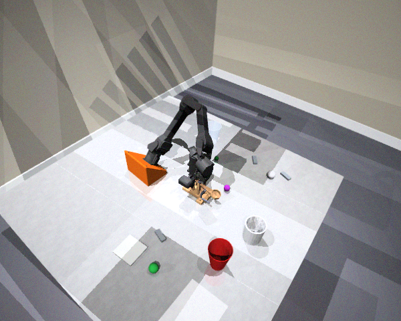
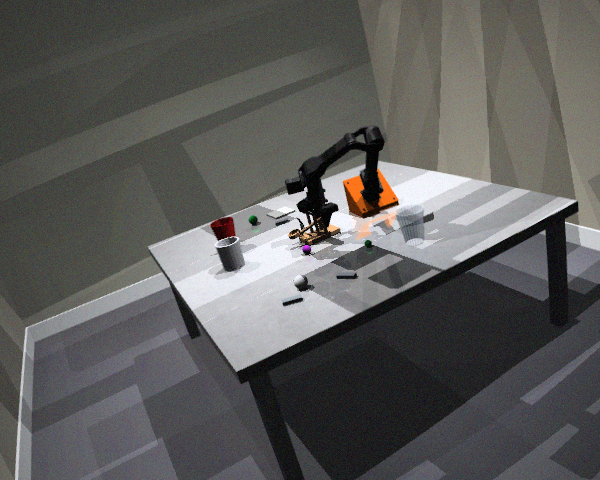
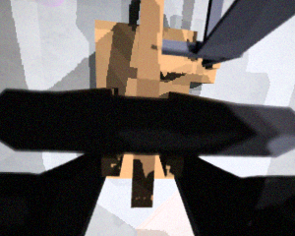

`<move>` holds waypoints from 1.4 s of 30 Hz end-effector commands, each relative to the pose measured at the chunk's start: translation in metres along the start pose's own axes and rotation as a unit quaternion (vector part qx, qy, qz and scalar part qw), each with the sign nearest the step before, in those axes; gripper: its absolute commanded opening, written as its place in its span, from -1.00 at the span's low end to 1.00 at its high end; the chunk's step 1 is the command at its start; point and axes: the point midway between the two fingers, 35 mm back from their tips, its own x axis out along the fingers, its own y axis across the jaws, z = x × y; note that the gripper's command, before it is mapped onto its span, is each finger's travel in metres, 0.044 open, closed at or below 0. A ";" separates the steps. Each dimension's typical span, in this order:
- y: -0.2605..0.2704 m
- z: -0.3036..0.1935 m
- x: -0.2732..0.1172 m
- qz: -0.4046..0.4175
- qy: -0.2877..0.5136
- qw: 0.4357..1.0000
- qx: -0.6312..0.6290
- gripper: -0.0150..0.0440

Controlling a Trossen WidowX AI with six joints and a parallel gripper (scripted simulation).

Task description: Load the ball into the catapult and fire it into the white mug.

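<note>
The wooden catapult (image 1: 216, 194) (image 2: 333, 230) (image 3: 149, 86) stands on the table, its spoon pointing away from the arm's base; no ball shows in the spoon in the top view. My gripper (image 1: 198, 182) (image 3: 141, 147) points down over the rear of the catapult, shut on its wooden part; the dark crossbar partly hides the grip. A purple ball (image 1: 226, 188) (image 2: 306, 249) lies beside the spoon. The white mug (image 1: 253, 235) (image 2: 230, 255) stands upright beyond the spoon. A white ball (image 1: 271, 174) (image 2: 300, 282) lies farther off.
A red cup (image 1: 218, 257) (image 2: 223, 227) stands near the mug. A green ball (image 1: 153, 267) (image 2: 252, 220) lies near a white tile (image 1: 131, 249). A small green ball (image 1: 216, 158) (image 2: 368, 243) and a clear cup (image 2: 410, 224) are near the arm. An orange wedge (image 1: 136, 169) carries the arm.
</note>
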 end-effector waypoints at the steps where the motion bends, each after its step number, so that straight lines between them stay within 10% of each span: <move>1: -0.001 0.001 -0.024 -0.002 -0.001 1.000 0.000 -0.45; 42: -0.081 0.033 -0.047 -0.001 0.002 0.869 -0.495 -0.49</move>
